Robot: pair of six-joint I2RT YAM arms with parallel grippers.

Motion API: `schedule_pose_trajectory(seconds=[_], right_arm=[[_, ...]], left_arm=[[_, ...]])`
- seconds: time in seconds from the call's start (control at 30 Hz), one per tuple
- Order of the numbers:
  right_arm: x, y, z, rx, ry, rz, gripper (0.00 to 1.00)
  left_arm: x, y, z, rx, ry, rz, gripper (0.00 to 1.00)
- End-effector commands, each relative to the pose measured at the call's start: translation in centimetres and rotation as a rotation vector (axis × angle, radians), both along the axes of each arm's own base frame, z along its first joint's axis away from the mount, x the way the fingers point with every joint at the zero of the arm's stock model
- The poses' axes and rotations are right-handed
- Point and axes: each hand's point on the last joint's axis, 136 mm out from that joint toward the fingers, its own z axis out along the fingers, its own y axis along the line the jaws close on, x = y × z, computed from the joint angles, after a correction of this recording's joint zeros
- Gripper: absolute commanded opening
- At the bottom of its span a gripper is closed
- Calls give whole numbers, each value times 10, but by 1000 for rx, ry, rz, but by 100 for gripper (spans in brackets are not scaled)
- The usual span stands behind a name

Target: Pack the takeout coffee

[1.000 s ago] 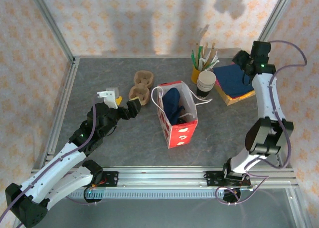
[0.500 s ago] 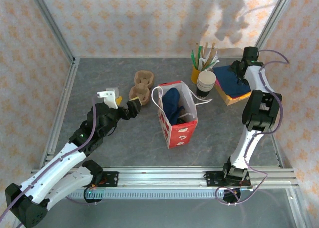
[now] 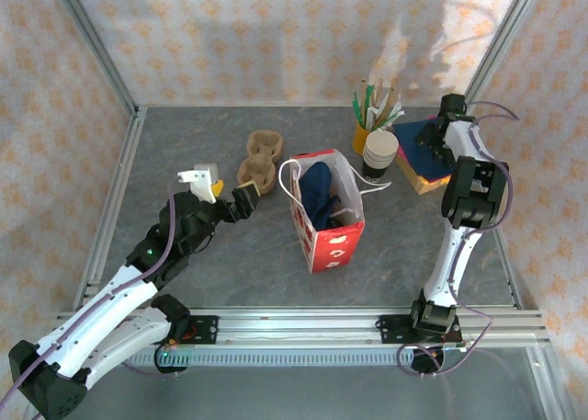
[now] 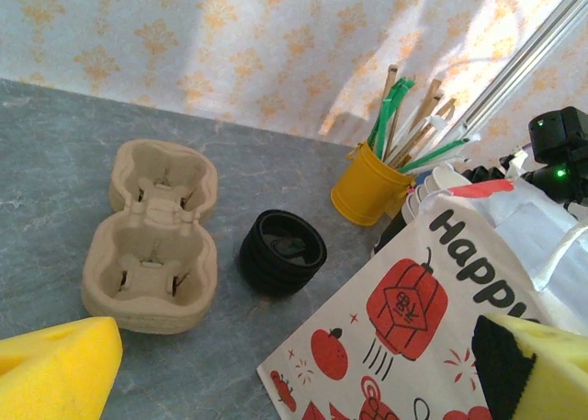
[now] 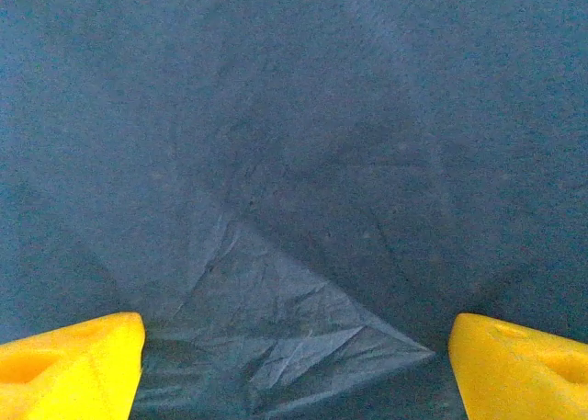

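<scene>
- Find the right gripper (image 5: 296,365) low over the navy napkin stack (image 5: 294,144), with its yellow pads set wide apart and nothing between them.
- Find the left gripper (image 4: 294,365) spread just as wide and empty. Note it near the pulp cup carrier (image 4: 152,236) and the black lid stack (image 4: 283,252), facing the red paper bag (image 3: 333,245).
- Cannot tell where the takeout coffee sits. Blame the dark bag mouth, half covered by a blue napkin (image 3: 317,188), and a dark shape at the foot of the cream-rimmed cup stack (image 3: 380,148) too small to name.
- Judging by the pose, take the step in hand to be fetching a napkin for the bag.
- Aim for the raised crease and loose corner close to the pads.
- Come down lightly and pinch the top sheet alone.
- Lift straight up before swinging across, so as not to drag the pile.
- Pass clear of the yellow straw cup (image 3: 362,137) and the cup stack on the way.
- Release just above the bag mouth, and avoid snagging the white handles.
</scene>
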Motion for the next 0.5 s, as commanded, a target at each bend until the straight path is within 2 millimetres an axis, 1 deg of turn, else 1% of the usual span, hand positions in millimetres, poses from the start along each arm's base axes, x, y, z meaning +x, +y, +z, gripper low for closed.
schedule_pose_trajectory(seconds=[0.0,0.17,0.27,0.37,0.47], right_arm=[[-16,-4,-18,-32,99,-7,84],[-18,0,-29,-6,126,1,82],[-16,4,-28,14,122,11,76],[-14,8,-25,35,112,19,66],[-10,13,-16,58,83,31,59]], left_arm=[[1,5,1,-13,-3,22,99],[1,5,0,-11,-2,21,99],[1,4,1,-13,-4,19,99],[1,5,2,-12,-5,20,99],[1,5,1,-7,-2,22,99]])
